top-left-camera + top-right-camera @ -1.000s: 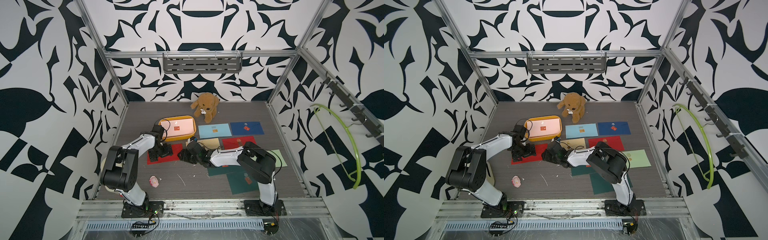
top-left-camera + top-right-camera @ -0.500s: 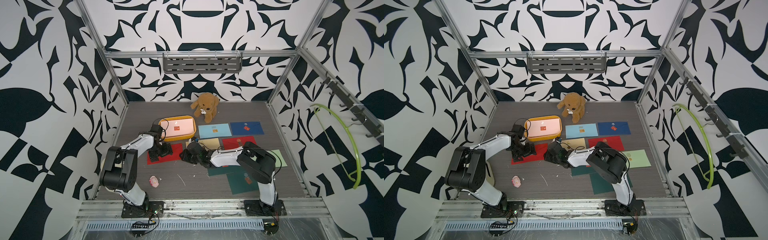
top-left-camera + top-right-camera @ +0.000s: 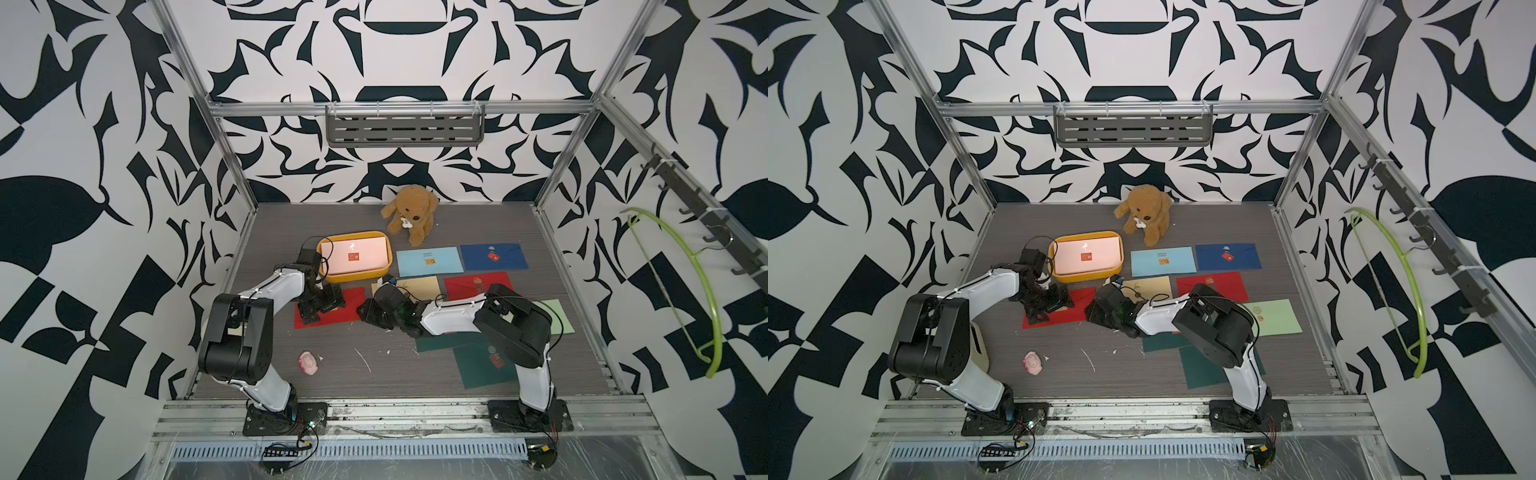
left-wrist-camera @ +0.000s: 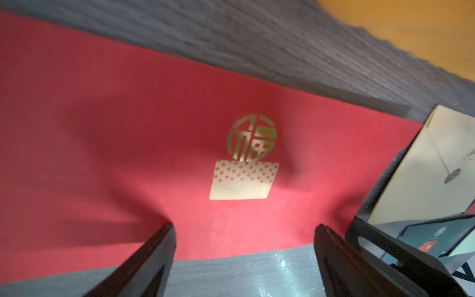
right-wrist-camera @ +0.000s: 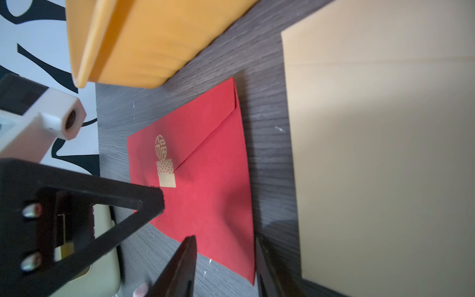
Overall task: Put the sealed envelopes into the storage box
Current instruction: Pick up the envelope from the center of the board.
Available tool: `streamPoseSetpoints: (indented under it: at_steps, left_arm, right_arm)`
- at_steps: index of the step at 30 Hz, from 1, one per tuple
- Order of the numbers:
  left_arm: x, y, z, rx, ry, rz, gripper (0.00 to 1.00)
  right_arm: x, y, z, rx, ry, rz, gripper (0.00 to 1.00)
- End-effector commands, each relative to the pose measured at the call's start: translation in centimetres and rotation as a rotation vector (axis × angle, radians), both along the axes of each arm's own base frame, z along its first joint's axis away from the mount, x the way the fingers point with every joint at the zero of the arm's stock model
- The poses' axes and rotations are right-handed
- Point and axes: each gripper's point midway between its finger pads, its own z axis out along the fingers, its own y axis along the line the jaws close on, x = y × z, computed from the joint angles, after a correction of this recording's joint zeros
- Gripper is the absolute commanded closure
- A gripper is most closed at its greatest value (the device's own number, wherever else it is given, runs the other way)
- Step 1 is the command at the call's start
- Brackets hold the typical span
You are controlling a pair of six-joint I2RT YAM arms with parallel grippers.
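The grey wood-grain bench (image 3: 374, 374) sits between black-and-white patterned walls (image 3: 104, 208). Toward the back stands the yellow storage box (image 3: 357, 277), a pink envelope (image 3: 353, 254) lying flat inside it. Just in front of the box, a red envelope (image 3: 347, 316) lies on the bench. The left claw (image 4: 244, 231) is spread wide, tips down on that envelope, which lies flat between them. The right claw (image 5: 225, 239) stands parted too, with a corner of the same envelope between its fingers. Further right lie a light blue envelope (image 3: 430, 262) and a navy envelope (image 3: 494, 257).
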Motion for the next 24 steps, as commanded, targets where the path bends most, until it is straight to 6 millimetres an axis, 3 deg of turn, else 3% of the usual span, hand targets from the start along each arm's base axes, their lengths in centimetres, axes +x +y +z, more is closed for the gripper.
streamPoseSetpoints:
  at_steps: [1,13,24]
  left_arm:
    - [-2.2,-0.6,-2.0,-0.035,0.093,0.0,0.08]
    - [-2.0,-0.6,-1.8,-0.039,0.087,0.008,0.08]
    - [-2.3,-0.9,-2.0,-0.06,0.101,0.0,0.09]
  right_arm:
    - [-0.5,-0.5,1.0,-0.014,-0.002,-0.011,0.53]
    - [-2.0,-0.7,-0.1,-0.043,0.039,-0.022,0.52]
    - [-0.9,0.2,-0.5,0.007,-0.007,-0.044,0.52]
